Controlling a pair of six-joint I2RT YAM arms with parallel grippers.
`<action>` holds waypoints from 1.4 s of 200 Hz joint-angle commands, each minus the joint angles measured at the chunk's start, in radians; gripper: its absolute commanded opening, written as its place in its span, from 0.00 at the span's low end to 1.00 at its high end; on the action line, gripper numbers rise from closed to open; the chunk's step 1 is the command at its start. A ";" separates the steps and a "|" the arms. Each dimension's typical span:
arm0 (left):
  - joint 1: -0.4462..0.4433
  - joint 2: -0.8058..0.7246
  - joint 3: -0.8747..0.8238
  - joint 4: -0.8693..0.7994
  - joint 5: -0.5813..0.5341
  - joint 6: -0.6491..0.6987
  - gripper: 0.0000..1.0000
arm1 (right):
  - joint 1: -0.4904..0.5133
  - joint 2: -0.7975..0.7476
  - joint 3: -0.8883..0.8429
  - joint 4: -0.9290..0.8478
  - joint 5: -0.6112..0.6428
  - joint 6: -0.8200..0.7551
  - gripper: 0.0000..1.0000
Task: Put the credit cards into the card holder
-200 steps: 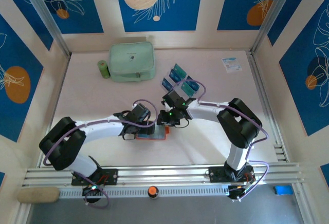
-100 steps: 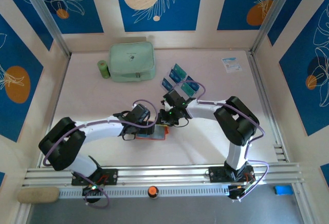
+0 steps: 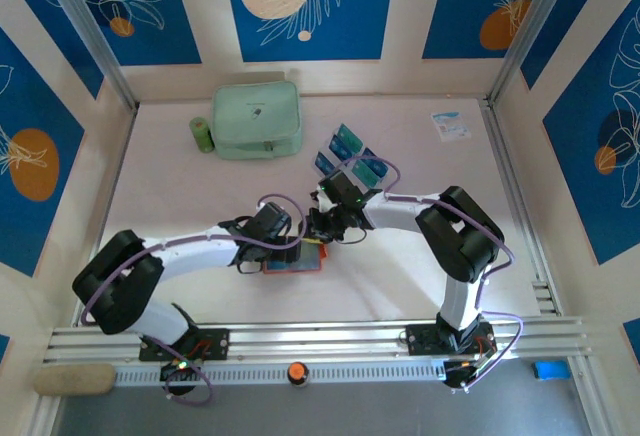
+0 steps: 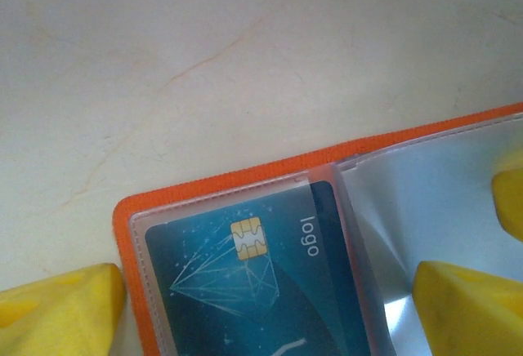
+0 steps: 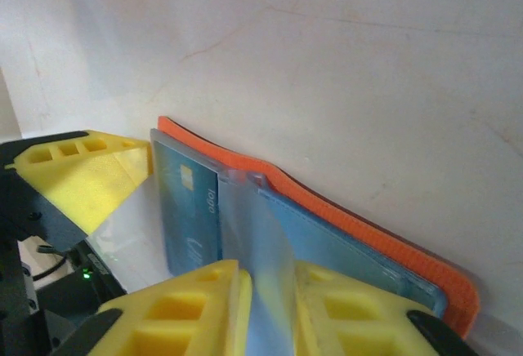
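The orange card holder [image 3: 297,265] lies open on the table between the two arms. A teal credit card [image 4: 253,282] with a gold chip sits in its left clear pocket. My left gripper [image 4: 270,315] is open, one yellow fingertip [image 4: 61,307] off the holder's left edge and the other over its clear pages. My right gripper [image 5: 270,291] is shut on a clear sleeve page [image 5: 261,233] of the card holder [image 5: 359,221], lifting it beside the teal card [image 5: 188,209]. More credit cards [image 3: 348,141] stand behind the right gripper [image 3: 322,231].
A mint-green zip pouch [image 3: 257,119] and a small green roll [image 3: 202,134] lie at the back left. A white-and-blue leaflet [image 3: 450,124] lies at the back right. Metal rails run along the near and right table edges.
My right gripper has shifted slightly left with the clear sleeve. The left arm and the card holder have hardly moved.
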 commanded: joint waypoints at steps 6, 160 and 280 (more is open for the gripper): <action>-0.004 -0.078 0.020 -0.064 -0.024 0.006 0.93 | 0.009 -0.032 -0.016 0.002 -0.049 0.015 0.36; 0.112 -0.428 -0.028 -0.211 -0.128 -0.008 0.97 | 0.159 0.080 0.194 -0.074 0.001 0.057 0.59; 0.123 -0.432 -0.090 -0.180 -0.107 -0.031 0.97 | 0.155 0.144 0.227 -0.045 -0.023 0.089 0.60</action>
